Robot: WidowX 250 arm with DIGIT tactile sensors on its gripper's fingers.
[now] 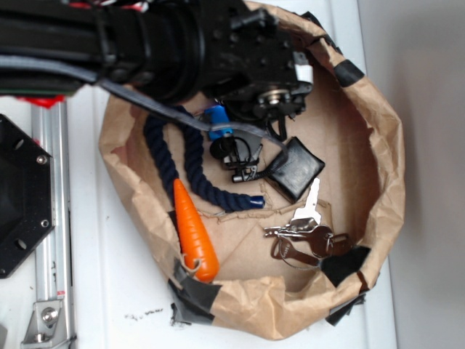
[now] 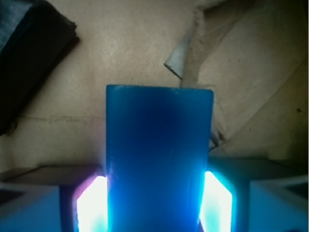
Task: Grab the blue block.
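Filling our wrist view, the flat sky-blue rectangular block (image 2: 159, 159) sat between the two glowing fingers (image 2: 91, 205) of our hand (image 2: 154, 208), which was closed against both its long sides. Around it stood the crumpled brown paper basket (image 1: 378, 123), with the dark navy rope (image 1: 178, 156), orange plastic carrot (image 1: 195, 231) and black square pad (image 1: 294, 169). We judged a steady squeeze and a straight lift best.

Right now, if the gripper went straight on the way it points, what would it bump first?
The gripper already has the blue block between its fingers. Beyond the block's tip seems to lie only the paper bag's brown floor, though depth is hard to judge.
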